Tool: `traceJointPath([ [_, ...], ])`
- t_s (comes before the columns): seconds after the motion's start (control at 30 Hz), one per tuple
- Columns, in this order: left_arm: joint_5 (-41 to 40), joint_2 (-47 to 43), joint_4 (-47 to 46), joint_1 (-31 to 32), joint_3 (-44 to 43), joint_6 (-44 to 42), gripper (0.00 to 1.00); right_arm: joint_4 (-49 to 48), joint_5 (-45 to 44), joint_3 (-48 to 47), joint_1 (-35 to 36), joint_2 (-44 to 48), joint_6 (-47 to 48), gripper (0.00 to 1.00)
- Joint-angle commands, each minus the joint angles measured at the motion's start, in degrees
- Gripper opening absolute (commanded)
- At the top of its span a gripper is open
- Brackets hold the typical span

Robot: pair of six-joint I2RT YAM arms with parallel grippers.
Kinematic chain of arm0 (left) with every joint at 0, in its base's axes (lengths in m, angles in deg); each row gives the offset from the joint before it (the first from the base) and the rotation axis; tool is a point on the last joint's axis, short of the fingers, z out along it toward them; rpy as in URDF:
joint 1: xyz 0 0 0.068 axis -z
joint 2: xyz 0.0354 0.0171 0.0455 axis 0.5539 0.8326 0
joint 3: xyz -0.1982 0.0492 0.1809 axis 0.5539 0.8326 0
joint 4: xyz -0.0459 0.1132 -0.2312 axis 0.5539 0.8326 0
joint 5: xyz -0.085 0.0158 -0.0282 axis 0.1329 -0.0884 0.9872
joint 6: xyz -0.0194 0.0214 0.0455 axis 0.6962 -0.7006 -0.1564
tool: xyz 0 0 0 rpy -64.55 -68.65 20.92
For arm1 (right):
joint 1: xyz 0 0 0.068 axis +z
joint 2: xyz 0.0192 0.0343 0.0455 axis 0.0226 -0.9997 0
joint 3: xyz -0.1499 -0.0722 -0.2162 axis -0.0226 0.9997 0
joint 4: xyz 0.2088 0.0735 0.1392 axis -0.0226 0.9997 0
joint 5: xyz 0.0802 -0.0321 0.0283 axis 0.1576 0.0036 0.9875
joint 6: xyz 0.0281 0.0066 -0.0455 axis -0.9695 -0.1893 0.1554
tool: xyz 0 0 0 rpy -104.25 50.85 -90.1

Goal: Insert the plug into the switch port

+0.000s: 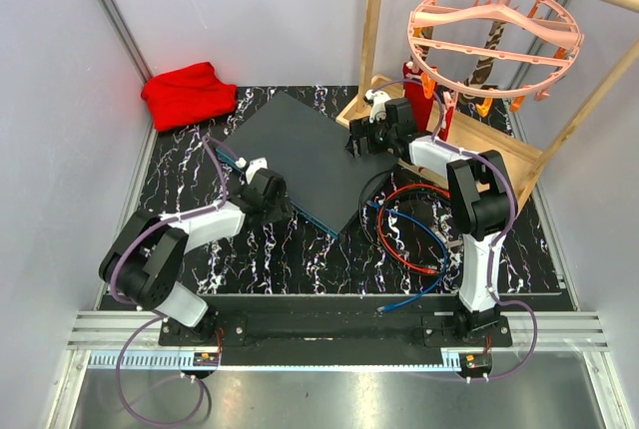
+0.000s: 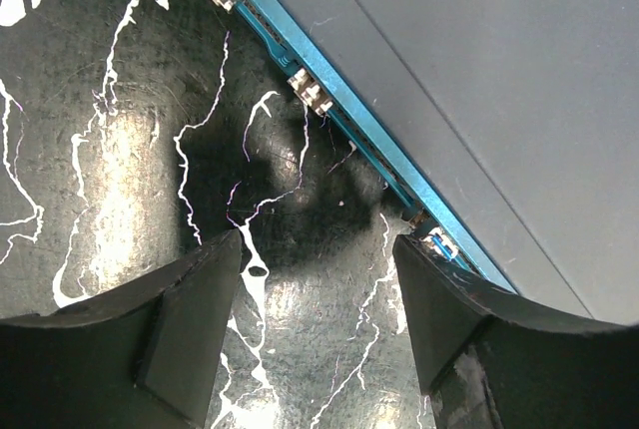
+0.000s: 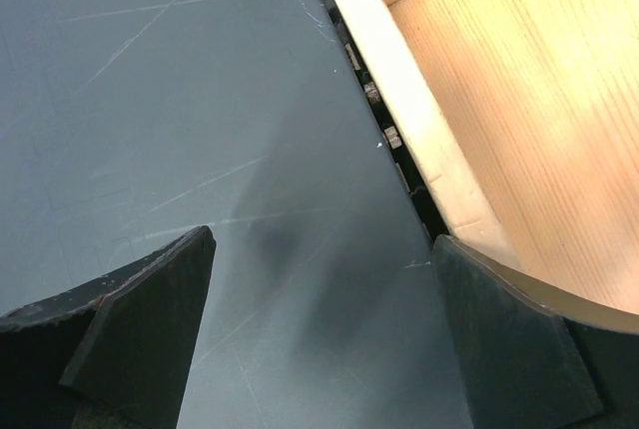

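Top external view: nearest the arm bases, the loose end of a blue cable (image 1: 394,303) lies on the black marbled table (image 1: 200,175). The cable runs back into a tangle of red cable (image 1: 414,188) and black cable loops just right of the switch.

The left gripper (image 1: 283,203) is low over the table at the switch's near left edge. In the left wrist view its fingers are spread, with only bare table (image 2: 100,150) between them, so the left gripper (image 2: 319,249) is released and holds nothing. Its right finger (image 2: 449,319) is just beside the thin teal front edge, where small pale pieces sit in a row.

The switch (image 1: 300,145) lies flat in the middle of the table, turned at an angle, its dark grey top (image 2: 499,70) facing up.

Farther back, the right gripper (image 1: 364,140) hangs over the switch's far right corner. The right wrist view shows the right gripper (image 3: 324,239) wide open and empty above the grey top (image 3: 150,100), with one finger (image 3: 519,339) over the rim of the wooden tray (image 3: 499,80).

The wooden tray (image 1: 494,150) stands just beside the switch on the far right. A red cloth (image 1: 188,93) lies in the far left corner, and a round pink hanger (image 1: 494,25) hangs from a wooden rail above the tray.
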Motion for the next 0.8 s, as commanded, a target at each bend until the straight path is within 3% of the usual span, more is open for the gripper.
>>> traceJointPath([
  [0.0,0.3,1.5,-7.5,0.1,-4.7,0.3,0.69,9.4,6.6,2.6,0.9,-2.5,-1.2,0.99],
  [0.77,-0.3,1.3,-22.4,0.1,-7.2,-1.9,0.7,15.2,11.6,1.4,1.4,-4.4,2.5,0.99],
])
